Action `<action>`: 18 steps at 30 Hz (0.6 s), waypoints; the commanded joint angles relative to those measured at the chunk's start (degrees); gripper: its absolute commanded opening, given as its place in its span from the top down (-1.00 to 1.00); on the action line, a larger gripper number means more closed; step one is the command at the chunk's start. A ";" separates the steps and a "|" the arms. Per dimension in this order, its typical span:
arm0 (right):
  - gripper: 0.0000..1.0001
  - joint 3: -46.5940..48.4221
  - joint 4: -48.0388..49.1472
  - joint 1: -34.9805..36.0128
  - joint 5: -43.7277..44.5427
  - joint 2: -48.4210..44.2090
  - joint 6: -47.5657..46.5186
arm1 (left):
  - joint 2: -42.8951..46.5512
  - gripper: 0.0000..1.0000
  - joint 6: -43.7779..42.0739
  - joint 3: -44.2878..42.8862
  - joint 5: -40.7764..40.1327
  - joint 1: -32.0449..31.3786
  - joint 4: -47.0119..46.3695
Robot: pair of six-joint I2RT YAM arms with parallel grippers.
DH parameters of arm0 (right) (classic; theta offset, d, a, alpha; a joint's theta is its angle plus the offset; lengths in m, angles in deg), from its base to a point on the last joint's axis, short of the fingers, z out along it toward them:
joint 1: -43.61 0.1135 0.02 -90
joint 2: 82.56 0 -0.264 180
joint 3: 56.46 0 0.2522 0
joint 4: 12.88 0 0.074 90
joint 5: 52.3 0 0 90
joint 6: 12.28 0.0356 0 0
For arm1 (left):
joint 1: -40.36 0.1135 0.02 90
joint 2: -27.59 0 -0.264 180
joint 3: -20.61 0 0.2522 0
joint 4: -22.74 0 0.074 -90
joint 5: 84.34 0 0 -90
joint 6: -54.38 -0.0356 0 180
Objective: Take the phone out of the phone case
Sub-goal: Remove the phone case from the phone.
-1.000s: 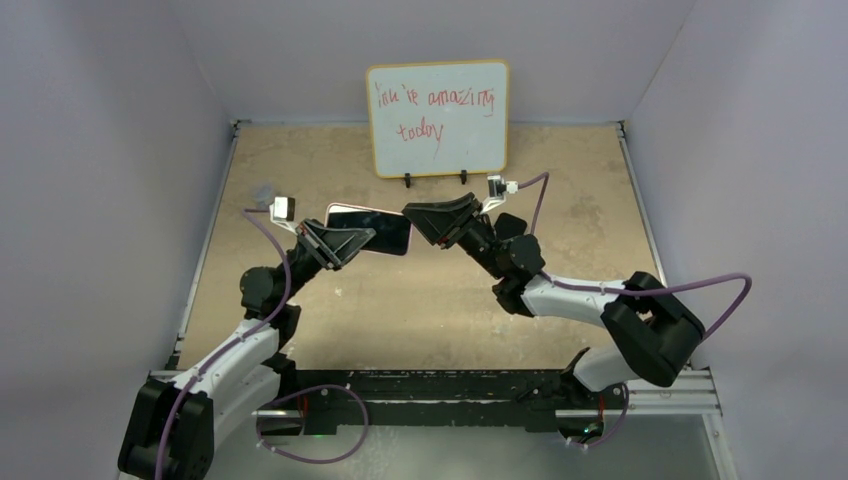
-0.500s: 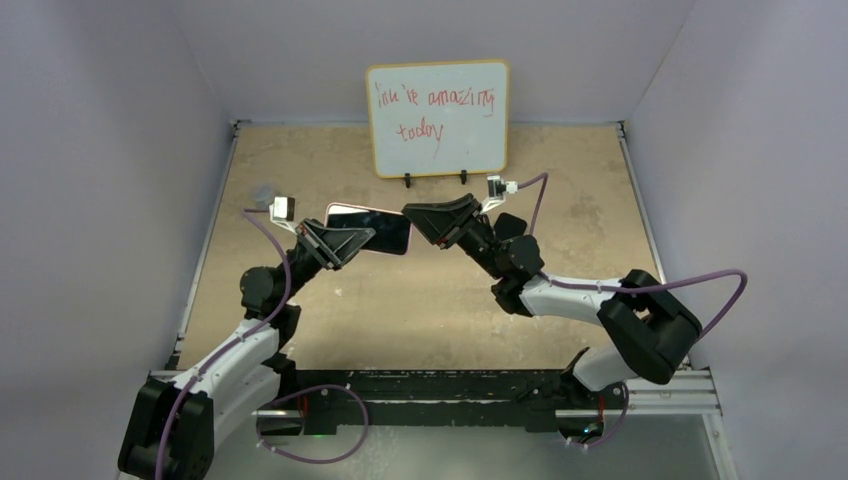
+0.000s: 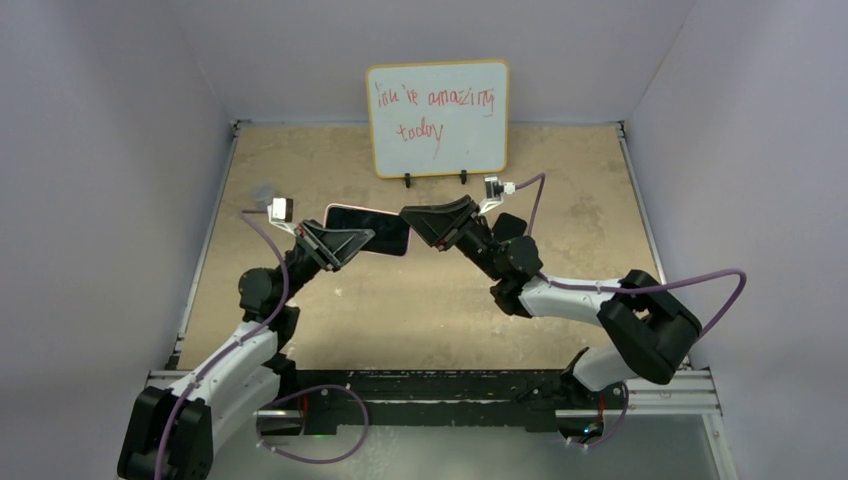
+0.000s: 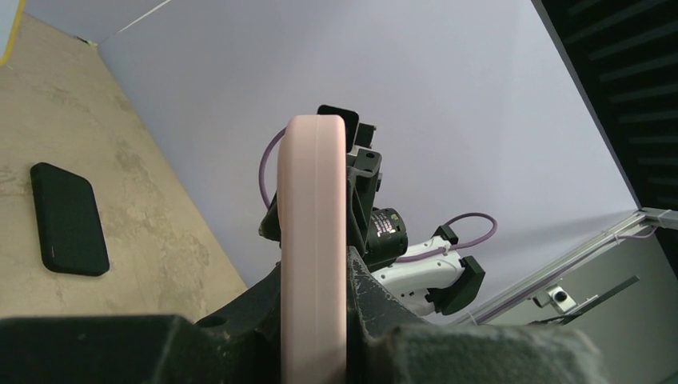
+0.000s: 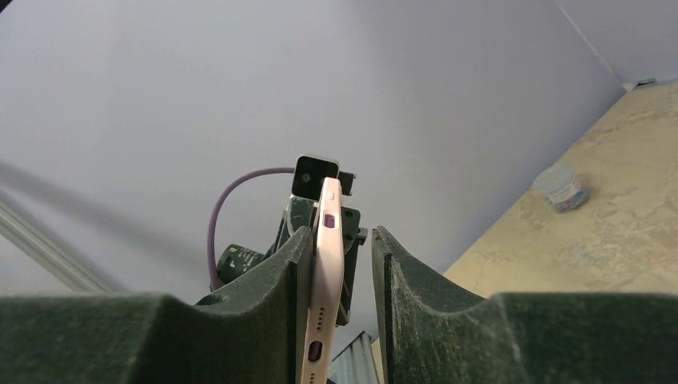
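**Cased phone held in the air between both grippers**

1. Table [image 3: 559,328]: flat, matte, mottled tan surface, enclosed by smooth pale lilac walls.
2. Whiteboard [image 3: 438,118]: rounded rectangle with a yellow rim and red handwriting. It stands upright on two black feet at the far edge.
3. Left gripper [image 3: 340,240]: the black, coarse-textured pads are pressed together on the flat faces of the phone case [image 4: 313,240], with no gap on either side.
4. Right gripper [image 5: 340,264]: the fingers are parted and straddle the opposite short end of the case. One pad lies against the case. The other stands apart, with clear daylight between them.
5. Phone case: smooth, pale pink, with rounded edges. A port opening and a row of small holes show in its end.
6. Phone [image 3: 385,235]: seated in the case, glossy black screen facing up. It is held above the table centre, in front of the whiteboard.
7. Black slab [image 4: 69,218]: a matte rectangle with rounded corners, lying flat on the table.
8. Round container [image 5: 562,188]: a squat, translucent cylinder on the table near the left wall.
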 commanded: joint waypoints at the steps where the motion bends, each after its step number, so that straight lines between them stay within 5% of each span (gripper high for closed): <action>1: 0.33 2.03 2.91 0.32 0.20 -1.08 1.14 | 1.67 1.00 -1.44 -1.19 -1.27 -0.08 -3.02; 13: 0.97 1.68 8.28 0.32 -1.85 -0.34 6.44 | 2.13 1.00 -2.36 0.29 -1.46 -0.08 -7.09; 18: 1.00 1.10 17.47 -0.34 -3.34 3.28 12.39 | 2.38 1.00 -2.21 0.69 -1.93 -0.08 -12.66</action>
